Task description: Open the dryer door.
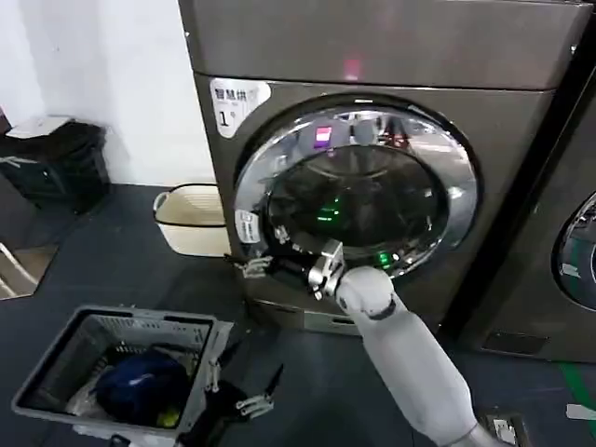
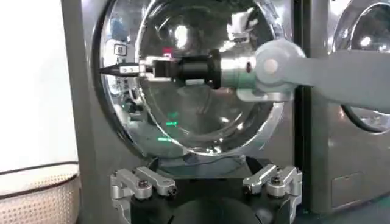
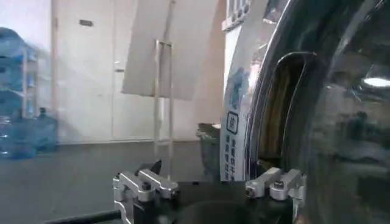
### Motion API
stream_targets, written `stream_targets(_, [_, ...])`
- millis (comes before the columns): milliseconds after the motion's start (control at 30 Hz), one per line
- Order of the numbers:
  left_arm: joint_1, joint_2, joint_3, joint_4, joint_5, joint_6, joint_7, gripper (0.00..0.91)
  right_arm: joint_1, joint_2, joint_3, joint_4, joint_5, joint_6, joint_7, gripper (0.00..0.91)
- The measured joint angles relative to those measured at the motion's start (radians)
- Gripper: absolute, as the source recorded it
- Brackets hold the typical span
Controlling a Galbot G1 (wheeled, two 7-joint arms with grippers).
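The dryer door [image 1: 458,191] is a big round porthole with a wide chrome rim and dark glass, and it lies flat against the grey machine front. My right arm reaches across its lower part. My right gripper [image 1: 252,267] is at the door's left edge, beside a white sticker, jaws spread and holding nothing. In the left wrist view the right gripper [image 2: 117,70] points at the rim of the door [image 2: 201,115] from the side. In the right wrist view the door's rim and its dark recess [image 3: 286,109] are close by. My left gripper [image 1: 250,374] hangs open low by the floor.
A grey basket [image 1: 56,365] with blue clothing stands on the floor at my lower left. A white laundry basket [image 1: 191,222] sits left of the dryer. A neighbouring machine [image 1: 577,251] stands at the right, and a black bin [image 1: 56,163] at the far left.
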Motion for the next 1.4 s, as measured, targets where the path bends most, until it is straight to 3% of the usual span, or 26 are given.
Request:
stream_targets(567, [-0.032,0.003,-0.029,0.018,-0.019,0.022,-0.006,0.907,-0.101,-0.068,0.024,0.154,0.088,-0.041,-0.132,0.907])
stream_targets(933, [-0.03,0.011,-0.076,0.002,-0.031,0.058,0.011,0.907,-0.197,-0.128,0.064,0.265,0.117,-0.039,-0.177,0.907])
stream_targets(1400, [-0.048,0.022,-0.221,0.006,-0.079,0.083,0.017,0.907,-0.275,-0.215,0.111,0.369,0.187,-0.058,-0.32,0.907])
